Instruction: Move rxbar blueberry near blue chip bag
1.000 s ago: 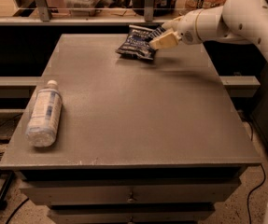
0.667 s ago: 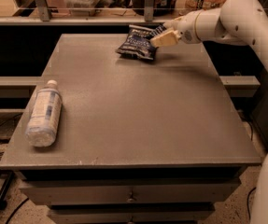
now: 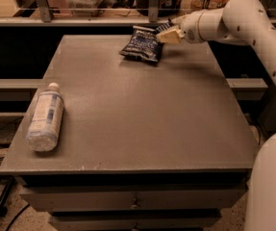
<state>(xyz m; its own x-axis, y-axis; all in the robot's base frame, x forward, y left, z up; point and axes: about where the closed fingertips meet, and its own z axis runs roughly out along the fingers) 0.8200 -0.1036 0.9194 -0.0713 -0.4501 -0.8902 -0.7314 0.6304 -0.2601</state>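
Barely nudged gripper (image 3: 169, 34) beside blue chip bag's (image 3: 141, 46) far corner — hold unreadable; rxbar blueberry unseen, placement probably finishing.

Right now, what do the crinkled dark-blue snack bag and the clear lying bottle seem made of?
The crinkled dark-blue snack bag is probably thin glossy plastic film, as it creases and glints. The clear lying bottle is probably transparent plastic, with a white cap and a pale label. The gripper is at the bag's right edge.

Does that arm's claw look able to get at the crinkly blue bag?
Probably yes: the gripper is right beside the blue chip bag, far back on the table, nothing between them.
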